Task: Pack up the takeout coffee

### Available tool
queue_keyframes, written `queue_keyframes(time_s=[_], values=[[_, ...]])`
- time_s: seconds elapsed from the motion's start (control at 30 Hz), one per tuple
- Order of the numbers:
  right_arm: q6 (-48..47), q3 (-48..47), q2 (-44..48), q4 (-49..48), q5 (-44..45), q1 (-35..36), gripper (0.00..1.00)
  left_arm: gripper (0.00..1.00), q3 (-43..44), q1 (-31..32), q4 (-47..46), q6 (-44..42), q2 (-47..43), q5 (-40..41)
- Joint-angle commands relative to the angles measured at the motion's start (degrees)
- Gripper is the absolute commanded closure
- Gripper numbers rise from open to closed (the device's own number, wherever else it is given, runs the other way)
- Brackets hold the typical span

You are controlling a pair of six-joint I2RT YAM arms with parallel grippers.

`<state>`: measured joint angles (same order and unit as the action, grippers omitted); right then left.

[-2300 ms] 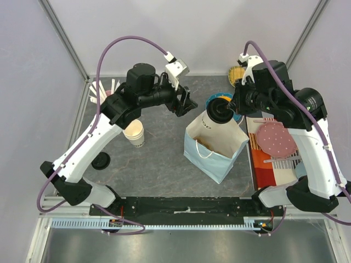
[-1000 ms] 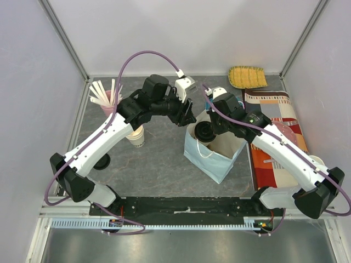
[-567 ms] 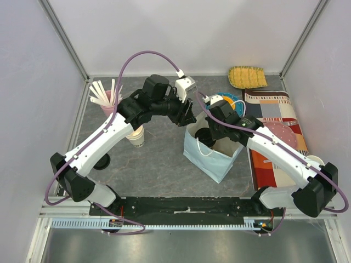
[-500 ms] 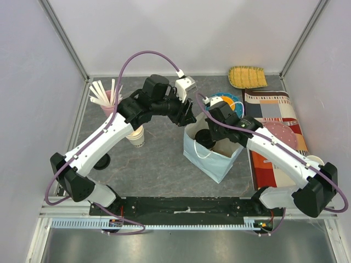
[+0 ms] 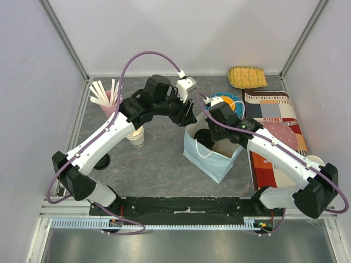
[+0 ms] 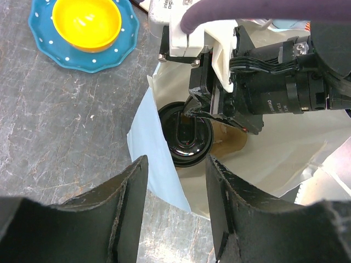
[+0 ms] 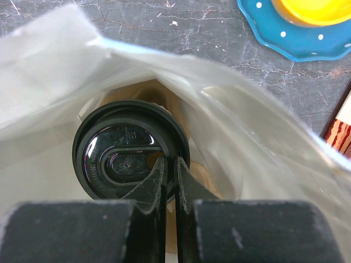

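The takeout coffee (image 7: 129,159) stands inside the light-blue paper bag (image 5: 214,159), and only its black lid (image 6: 185,134) shows. My right gripper (image 7: 170,164) reaches down into the bag's mouth and is shut on the lid's rim, one finger inside the rim and one outside. In the top view that gripper (image 5: 207,136) sits over the middle of the bag's mouth. My left gripper (image 6: 176,164) hovers open just above the bag's far left edge (image 6: 151,159), with nothing clamped between its fingers. The cup's white body is hidden by the lid and the bag.
A blue plate with a yellow bowl (image 5: 230,101) lies behind the bag. Stacked paper cups (image 5: 134,134) and a pink cup of white sticks (image 5: 107,98) stand at the left, near a loose black lid (image 5: 100,161). A patterned mat (image 5: 274,109) with a pink plate (image 5: 282,137) lies at the right.
My right arm has swung left and lowered the coffee into the bag, sinking slightly deeper over the last second. My left arm came over the bag's edge and now holds almost still.
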<state>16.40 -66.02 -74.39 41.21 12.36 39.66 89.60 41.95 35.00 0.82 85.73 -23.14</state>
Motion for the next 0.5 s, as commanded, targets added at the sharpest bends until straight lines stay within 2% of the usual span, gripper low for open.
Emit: queue_keyframes(time_s=[0.0,0.1,0.13,0.23,0.47], values=[[1.0,0.1,1.7,-1.22,0.21,0.33,0.88,0.47,1.54,-0.03,-1.08,-0.38,0.13,-1.83],[1.35,-0.16,1.88,-0.96,0.12,0.33,0.78,0.47,1.71,-0.12,-0.99,-0.47,0.22,-1.65],[1.26,-0.25,1.88,-0.7,0.12,0.33,0.71,0.47,1.63,-0.03,-0.99,-0.56,0.14,-1.65],[1.44,-1.56,2.06,0.01,0.21,0.33,0.63,0.47,1.54,-0.03,-0.99,-0.64,-0.13,-1.56],[0.03,-4.82,3.11,1.15,-0.67,0.33,0.52,0.46,1.28,-0.03,-1.25,-0.73,-0.3,-1.56]])
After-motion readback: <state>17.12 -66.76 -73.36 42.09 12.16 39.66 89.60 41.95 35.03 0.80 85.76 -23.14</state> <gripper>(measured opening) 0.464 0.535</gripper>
